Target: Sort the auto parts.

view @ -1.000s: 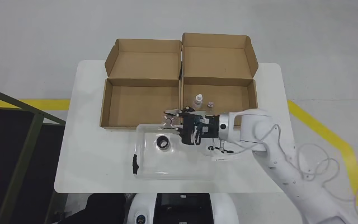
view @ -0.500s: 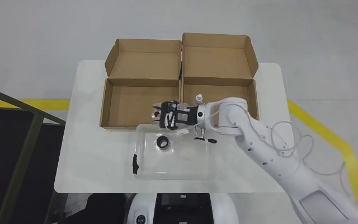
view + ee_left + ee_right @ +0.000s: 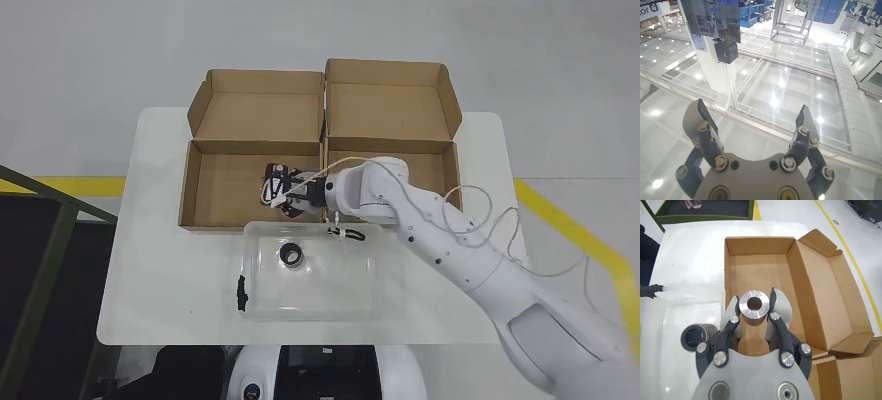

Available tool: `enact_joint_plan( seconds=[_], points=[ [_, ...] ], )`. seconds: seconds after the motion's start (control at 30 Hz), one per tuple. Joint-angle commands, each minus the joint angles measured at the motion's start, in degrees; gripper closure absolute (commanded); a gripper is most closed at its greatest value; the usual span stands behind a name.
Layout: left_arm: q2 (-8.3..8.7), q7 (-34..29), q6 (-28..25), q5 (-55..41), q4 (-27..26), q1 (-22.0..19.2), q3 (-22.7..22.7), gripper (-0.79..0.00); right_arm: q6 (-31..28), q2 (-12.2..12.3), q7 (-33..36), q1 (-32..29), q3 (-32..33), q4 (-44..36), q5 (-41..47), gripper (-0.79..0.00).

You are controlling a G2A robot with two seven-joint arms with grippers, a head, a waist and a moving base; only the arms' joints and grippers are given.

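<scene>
Bright, even overhead light washes the white tabletop [image 3: 160,250], shadows soft; ceiling lamps [image 3: 774,103] flare in the left wrist view, lines bowing at edges.

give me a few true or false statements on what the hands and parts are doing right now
1. The right hand is shut on a metal sleeve. True.
2. The left hand grips a part. False: it is open, with nothing between its fingers.
3. The sleeve is held over an open cardboard box. True.
4. The clear tray holds nothing. False: a black bearing lies in it.
5. The sleeve is solid, with no hole. False: a round bore runs through its middle.
</scene>
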Motion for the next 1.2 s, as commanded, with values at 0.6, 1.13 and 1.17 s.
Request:
enact_joint_plan(
  seconds=[0.6, 1.13, 1.17],
  points=[
    [0.0, 0.0, 0.0, 0.0, 0.0, 0.0, 0.0, -0.785, 1.4, -9.9, -1.7, 6.1, -6.6, 19.1, 2.0, 0.0],
    [0.0, 0.0, 0.0, 0.0, 0.0, 0.0, 0.0, -0.785, 0.0, -14.5, -3.0, 7.6, -7.6, 28.4, 0.1, -0.483],
    [0.0, 0.0, 0.0, 0.0, 0.0, 0.0, 0.0, -0.785, -0.1, -14.7, -3.1, 7.6, -7.5, 28.8, 0.0, -0.496]
  ],
)
